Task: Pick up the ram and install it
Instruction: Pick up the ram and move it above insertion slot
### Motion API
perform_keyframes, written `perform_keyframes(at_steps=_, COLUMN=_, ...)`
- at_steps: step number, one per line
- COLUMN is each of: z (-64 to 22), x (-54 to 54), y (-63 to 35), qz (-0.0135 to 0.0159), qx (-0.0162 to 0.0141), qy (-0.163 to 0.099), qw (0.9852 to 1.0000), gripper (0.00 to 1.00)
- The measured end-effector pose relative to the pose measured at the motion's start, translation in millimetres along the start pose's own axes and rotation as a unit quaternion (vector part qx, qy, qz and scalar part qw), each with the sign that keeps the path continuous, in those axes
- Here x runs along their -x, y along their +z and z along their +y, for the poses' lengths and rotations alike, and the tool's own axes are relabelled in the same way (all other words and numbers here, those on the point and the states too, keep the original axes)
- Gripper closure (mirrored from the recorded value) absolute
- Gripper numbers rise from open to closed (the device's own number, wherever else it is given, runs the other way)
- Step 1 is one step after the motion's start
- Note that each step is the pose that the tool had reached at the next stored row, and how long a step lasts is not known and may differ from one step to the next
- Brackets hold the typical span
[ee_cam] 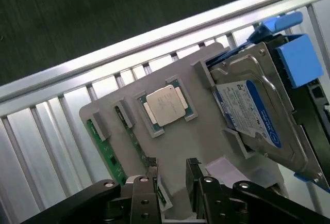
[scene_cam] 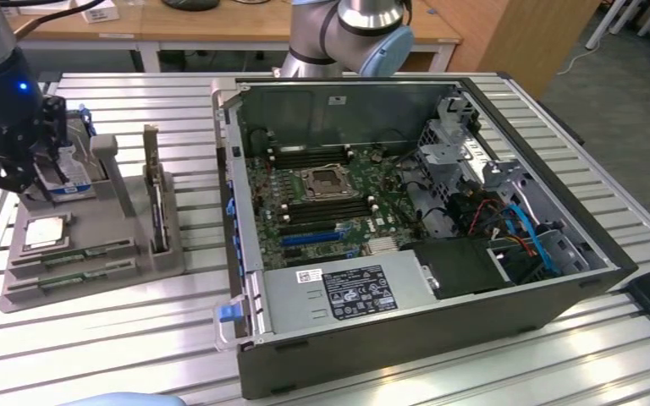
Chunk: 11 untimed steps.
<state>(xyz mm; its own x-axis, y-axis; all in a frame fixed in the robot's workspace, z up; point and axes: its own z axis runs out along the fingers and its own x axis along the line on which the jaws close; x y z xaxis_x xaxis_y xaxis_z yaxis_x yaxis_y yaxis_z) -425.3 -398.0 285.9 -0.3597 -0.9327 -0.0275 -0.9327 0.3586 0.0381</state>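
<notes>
End effector: the end effector is released; its dark fingers stand apart with nothing between them, and it hangs over the far part of the holder, near the drive.
Ram: the ram sits in a slot of the holder just beside the CPU. It has not been lifted.
Second stick: the second stick lies parallel to the ram in the outer slot, at the holder's edge.
Direction: in the exterior view the ram lies on the near side of the end effector, beyond the CPU. In the wrist view its closest end passes behind one finger and shows inside the gap.
Long axis: it runs along the holder's near edge, roughly from the exterior view's left to its right. From the wrist it leads away from the fingers at a slant.
Destination: the open case is well apart, toward the exterior view's right. Black slots flank the socket on its board.
Materials: the ram is a thin, stiff strip of green board. The CPU is square with a silver lid. The drive is silver metal with a blue label. The holder is matte grey moulded plastic. The table is ribbed aluminium slats.
</notes>
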Motion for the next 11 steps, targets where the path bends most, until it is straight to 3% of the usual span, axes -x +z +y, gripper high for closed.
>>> perform_keyframes(at_steps=5, z=0.0, x=0.0, y=0.5, qz=0.0011, qx=-0.0004, qy=-0.045, qw=0.999, gripper=0.64)
perform_keyframes(at_steps=11, z=0.0, x=0.0, y=1.0, qz=0.0015, qx=-0.0034, qy=-0.098, qw=0.9952, gripper=0.64)
